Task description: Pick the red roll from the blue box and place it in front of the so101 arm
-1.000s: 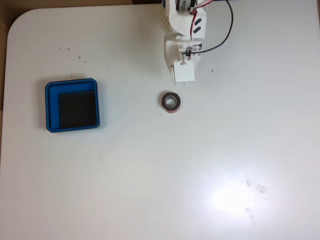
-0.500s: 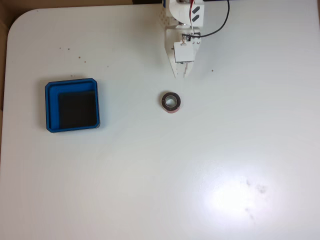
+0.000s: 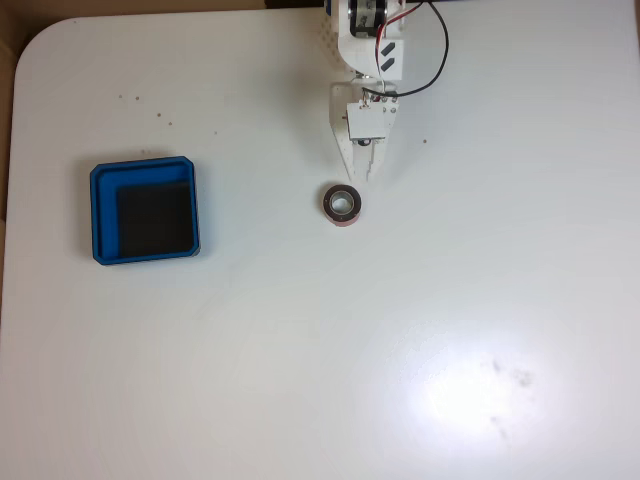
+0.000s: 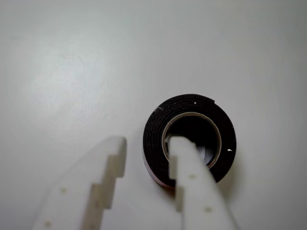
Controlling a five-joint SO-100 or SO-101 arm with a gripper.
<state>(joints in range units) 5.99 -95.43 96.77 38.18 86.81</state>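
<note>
The red roll (image 3: 342, 204) lies flat on the white table, well to the right of the blue box (image 3: 96, 215), whose black floor is bare. The white so101 arm (image 3: 366, 60) reaches down from the top edge of the fixed view. Its gripper (image 3: 364, 174) points at the roll and stops just short of it. In the wrist view the gripper (image 4: 148, 142) is nearly shut with nothing between its two white fingers. The right finger (image 4: 184, 163) overlaps the dark end face of the roll (image 4: 156, 139), and a sliver of red shows at the roll's lower edge.
The white table (image 3: 330, 360) has a rounded corner at the top left and a bright glare patch at the lower right. A few small dark specks dot it near the top left. Red and black wires (image 3: 432, 60) loop off the arm.
The gripper has swung down and its tips have come closer to the roll. The roll and the blue box have not moved.
</note>
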